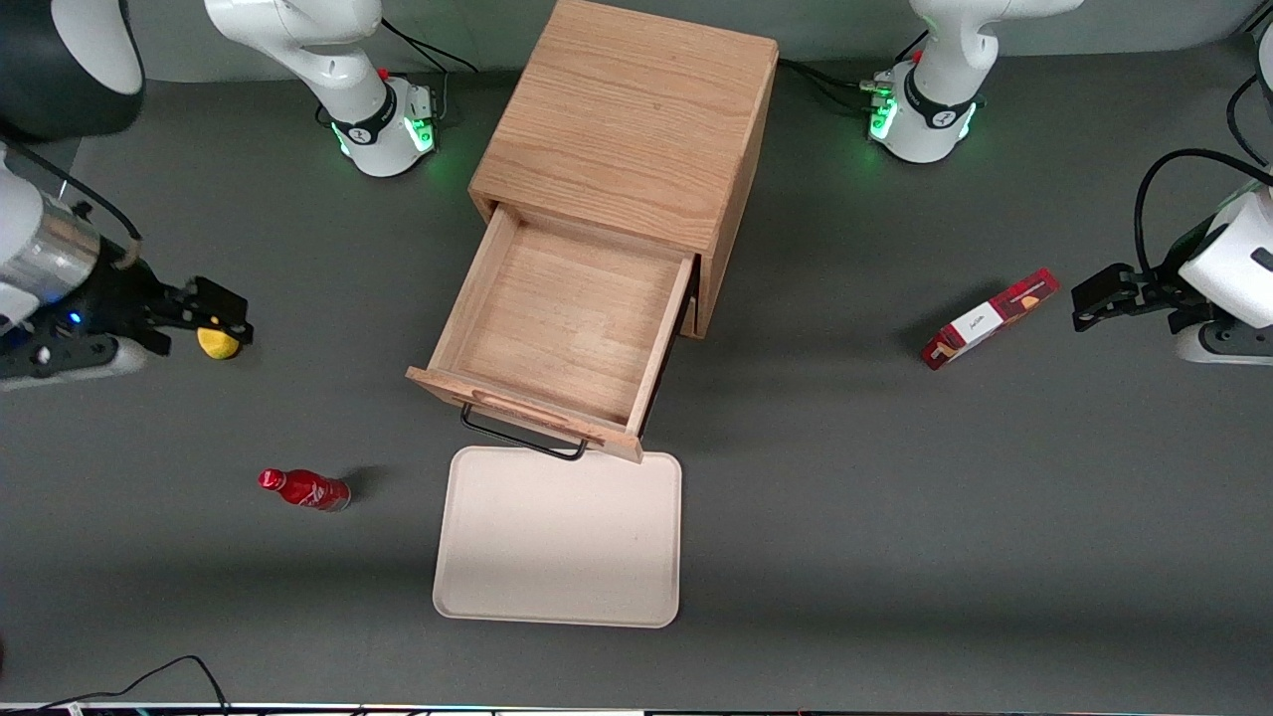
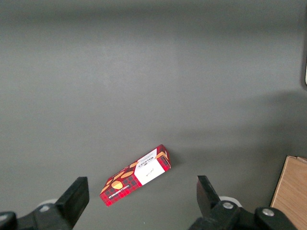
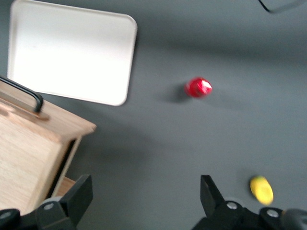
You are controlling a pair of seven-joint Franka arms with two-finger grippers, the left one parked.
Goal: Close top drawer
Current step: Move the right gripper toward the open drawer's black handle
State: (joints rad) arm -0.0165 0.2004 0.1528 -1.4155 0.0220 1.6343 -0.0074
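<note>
The top drawer (image 1: 567, 323) of the light oak cabinet (image 1: 636, 119) stands pulled far out, its shallow box empty. Its thin black wire handle (image 1: 522, 438) hangs on the flat wood front, just above the tray's edge. In the right wrist view the drawer's front corner (image 3: 57, 125) and handle (image 3: 26, 93) show. My gripper (image 1: 224, 313) is open and holds nothing; it hovers over the table toward the working arm's end, well away from the drawer. Its fingers (image 3: 79, 191) are spread wide over bare grey tabletop.
A cream tray (image 1: 559, 542) lies in front of the drawer. A red bottle (image 1: 303, 489) stands toward the working arm's end, and a yellow object (image 1: 217, 343) sits just under my gripper. A red box (image 1: 987, 320) lies toward the parked arm's end.
</note>
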